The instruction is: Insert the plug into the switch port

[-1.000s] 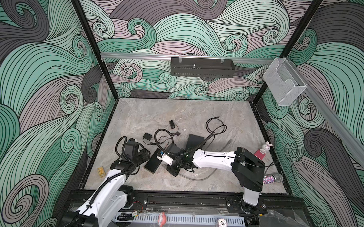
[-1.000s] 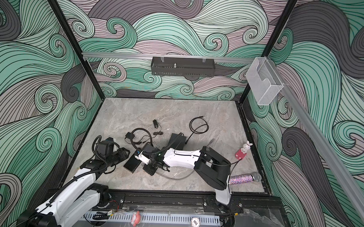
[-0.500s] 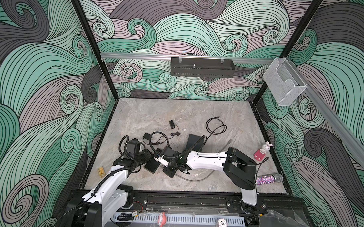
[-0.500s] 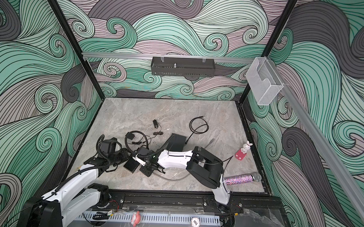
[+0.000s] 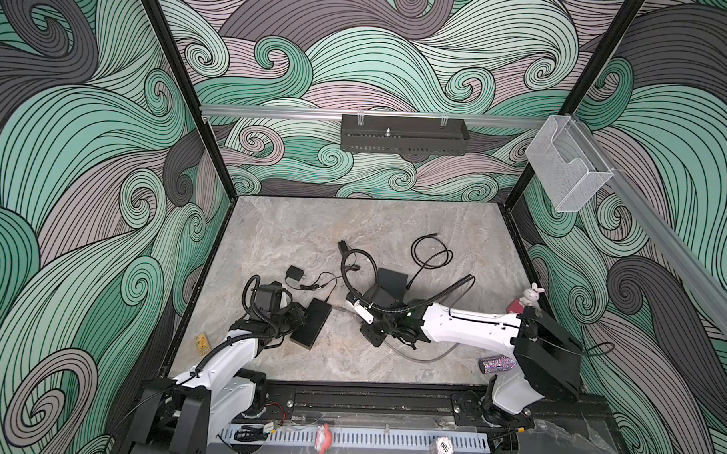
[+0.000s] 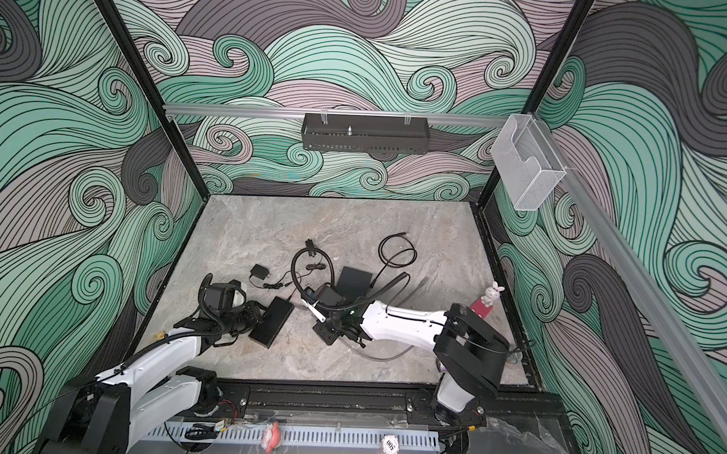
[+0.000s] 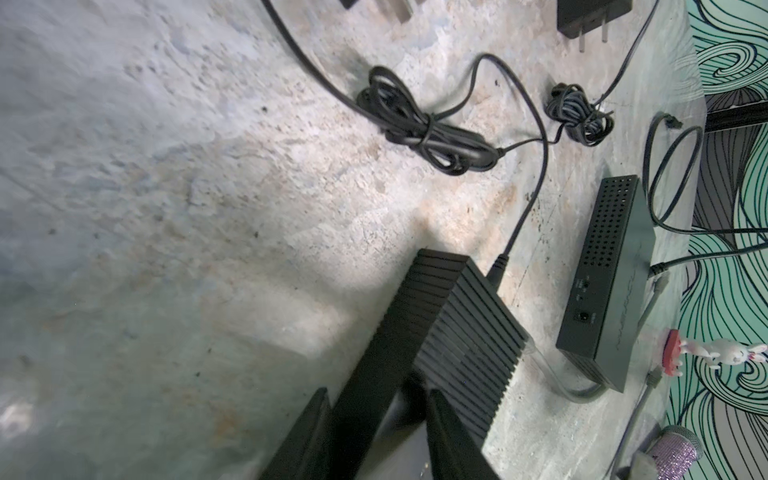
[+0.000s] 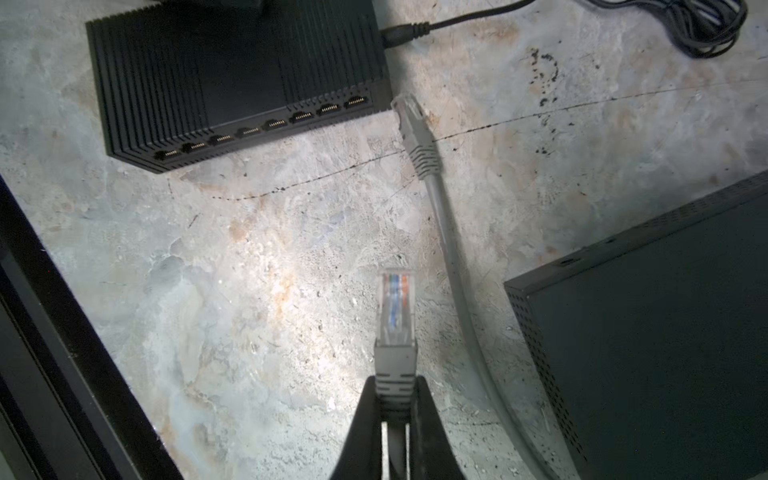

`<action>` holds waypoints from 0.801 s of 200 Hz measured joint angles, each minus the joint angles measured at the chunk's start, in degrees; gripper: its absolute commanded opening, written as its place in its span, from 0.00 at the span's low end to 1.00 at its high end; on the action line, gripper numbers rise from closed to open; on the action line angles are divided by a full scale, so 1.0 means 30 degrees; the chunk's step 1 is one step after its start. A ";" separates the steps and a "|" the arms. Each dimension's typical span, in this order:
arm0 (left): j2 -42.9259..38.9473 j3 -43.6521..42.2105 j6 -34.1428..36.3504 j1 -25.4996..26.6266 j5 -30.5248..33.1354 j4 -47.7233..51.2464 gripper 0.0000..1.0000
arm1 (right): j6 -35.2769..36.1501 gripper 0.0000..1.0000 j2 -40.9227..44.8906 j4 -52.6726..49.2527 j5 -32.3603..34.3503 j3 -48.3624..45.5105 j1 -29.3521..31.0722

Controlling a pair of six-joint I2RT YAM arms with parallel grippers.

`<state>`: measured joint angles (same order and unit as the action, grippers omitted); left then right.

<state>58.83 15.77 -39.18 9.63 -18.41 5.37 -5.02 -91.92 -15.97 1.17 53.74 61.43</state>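
Our right pincer (image 8: 395, 384) is clamped together on the grey boot of the plug (image 8: 396, 307). The plug's clear tip, with its coloured wires showing, sticks out past the fingertips. It hangs over the bare bench (image 8: 249, 291) and is aimed roughly toward the switch (image 8: 232, 70), but stays well apart from it. The switch's row of ports (image 8: 274, 123) faces this pincer, and every port we can see is open. The grey cable (image 8: 453, 266) runs across the bench, and its second plug (image 8: 409, 110) lies just beside the switch's corner, next to the last port. A black power lead (image 8: 457, 18) enters the switch's end face. A plain black box (image 8: 665, 332) sits near the cable, on its other side.

Our left pincer (image 7: 376, 399) is part open at the ribbed switch's long side away from the ports, with one finger over its top and the other by that side. In both top views the two arms face each other low over the bench (image 5: 311, 243), with the switch (image 5: 312, 324) between them, on the left pincer's side.
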 measured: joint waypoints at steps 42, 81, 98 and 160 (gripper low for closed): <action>0.1464 0.0517 0.0058 0.1537 -0.0124 -0.0860 0.41 | 0.0058 0.00 -0.0058 0.0102 -0.0481 -0.0197 0.0015; 0.2484 0.1115 0.0393 0.1858 -0.0168 -0.1122 0.41 | 0.0452 0.00 -0.0641 0.0131 -0.1756 -0.0138 0.0015; 0.2878 0.1399 0.0495 0.1858 -0.0248 -0.1166 0.40 | 0.0772 0.00 -0.1195 -0.0102 -0.2390 0.0197 0.0124; 0.2987 0.1566 0.0852 0.1858 -0.0262 -0.1151 0.34 | 0.2280 0.00 -0.4022 -0.1209 -0.2616 0.3060 0.1020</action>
<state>67.79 20.47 -36.62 15.20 -19.20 1.91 1.83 -103.98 -19.59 -6.68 62.92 64.49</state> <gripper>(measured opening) 0.348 0.106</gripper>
